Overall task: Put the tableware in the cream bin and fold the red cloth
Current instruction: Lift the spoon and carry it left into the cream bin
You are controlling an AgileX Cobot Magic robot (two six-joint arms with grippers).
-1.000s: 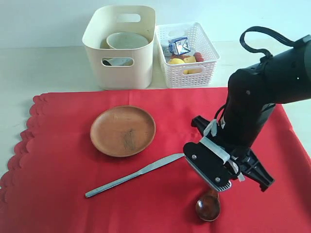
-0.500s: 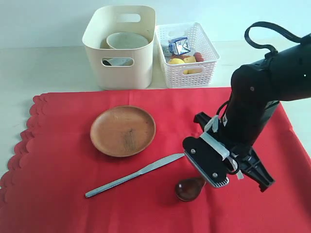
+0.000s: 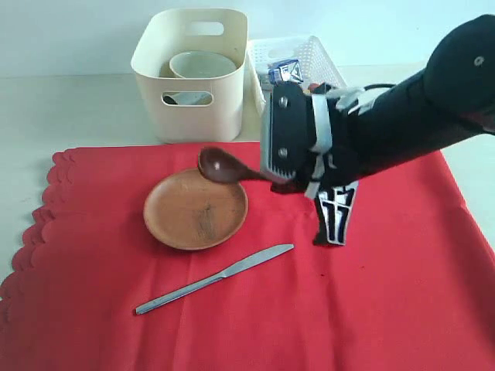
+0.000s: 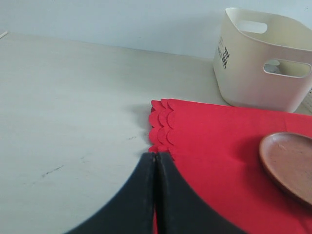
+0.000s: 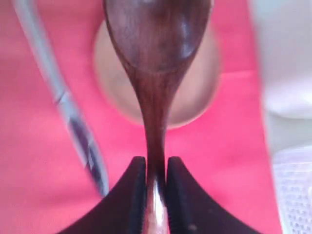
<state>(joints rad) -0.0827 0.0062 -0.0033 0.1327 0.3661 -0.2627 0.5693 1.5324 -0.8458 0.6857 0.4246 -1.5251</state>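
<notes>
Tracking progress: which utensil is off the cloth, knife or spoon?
The wooden spoon, held by the right gripper over the plate; the steel knife lies on the cloth.

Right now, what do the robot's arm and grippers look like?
The right arm is black and bulky with rounded housings. The right gripper has a dark flat body with screws, white straps and white markings. The left gripper shows two smooth black curved fingers.

Lab-like bare bench (image 3: 77, 108), blank wall (image 3: 62, 31)
</notes>
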